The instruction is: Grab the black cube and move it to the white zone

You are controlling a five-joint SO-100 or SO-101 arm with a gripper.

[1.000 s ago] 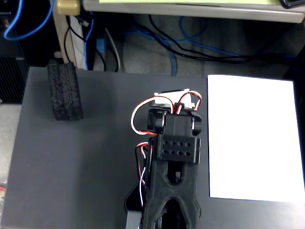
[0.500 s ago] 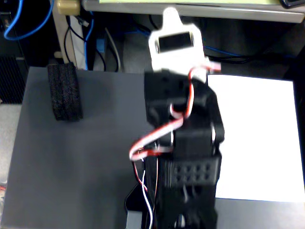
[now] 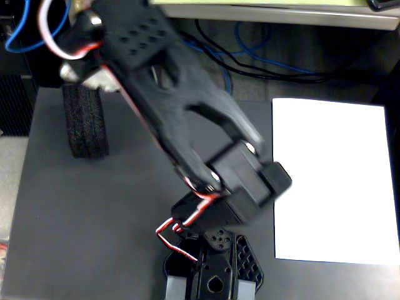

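Note:
The black cube is an oblong, rough foam block lying on the dark grey mat at the upper left of the fixed view. My arm reaches from its base at the bottom centre up to the left. The gripper is blurred and sits right over the block's far end. Its fingers are not distinct, so neither its state nor any contact with the block can be made out. The white zone is a plain white sheet on the right side of the mat, with nothing on it.
The arm's base stands at the mat's front edge with red and white wires looping beside it. Blue and black cables run behind the mat. A pale ledge crosses the top.

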